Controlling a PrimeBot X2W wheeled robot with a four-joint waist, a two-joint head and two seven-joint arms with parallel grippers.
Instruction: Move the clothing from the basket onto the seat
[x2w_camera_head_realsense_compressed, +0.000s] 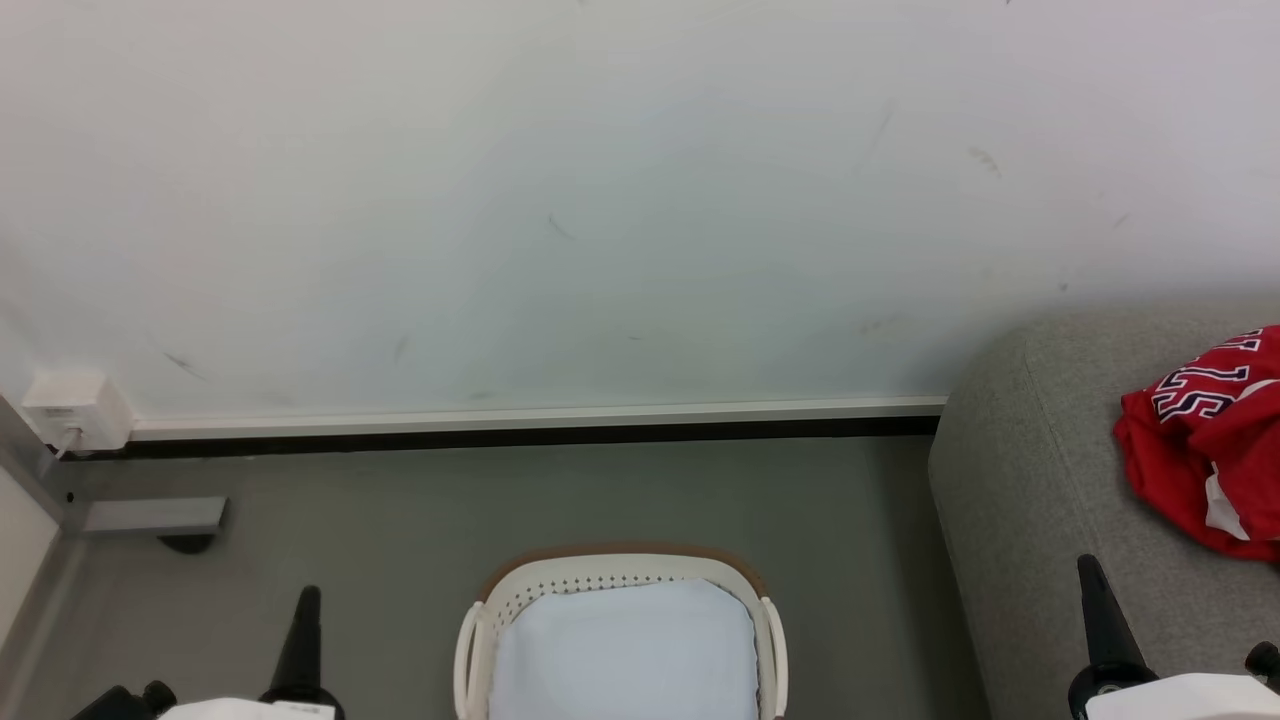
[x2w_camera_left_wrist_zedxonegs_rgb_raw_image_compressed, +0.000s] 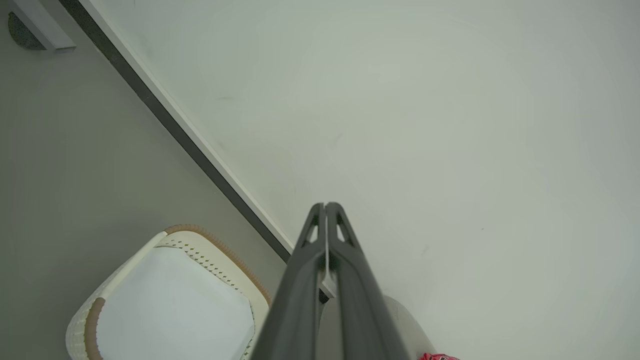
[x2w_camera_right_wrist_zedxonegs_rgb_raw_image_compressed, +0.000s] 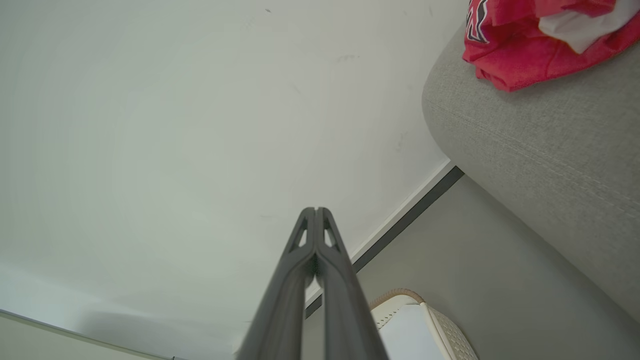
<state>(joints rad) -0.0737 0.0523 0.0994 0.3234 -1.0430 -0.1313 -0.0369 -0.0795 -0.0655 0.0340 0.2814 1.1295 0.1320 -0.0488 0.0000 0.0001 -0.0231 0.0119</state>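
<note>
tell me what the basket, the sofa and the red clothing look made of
Basket: likely moulded plastic, cream and matte; rows of punched holes, brown rim. Sofa: grey woven upholstery; coarse weave shows. Red clothing: soft fabric, perhaps sports jersey; it lies crumpled in folds.

I'm getting the head cam looking forward and down: basket (x2w_camera_head_realsense_compressed: 600, 572) close at bottom centre, wall (x2w_camera_head_realsense_compressed: 600, 200) behind it across the top. Both wrist cams are facing that wall, catching the basket low in frame. Right wrist is also sharing the seat (x2w_camera_head_realsense_compressed: 1020, 480) corner.
</note>
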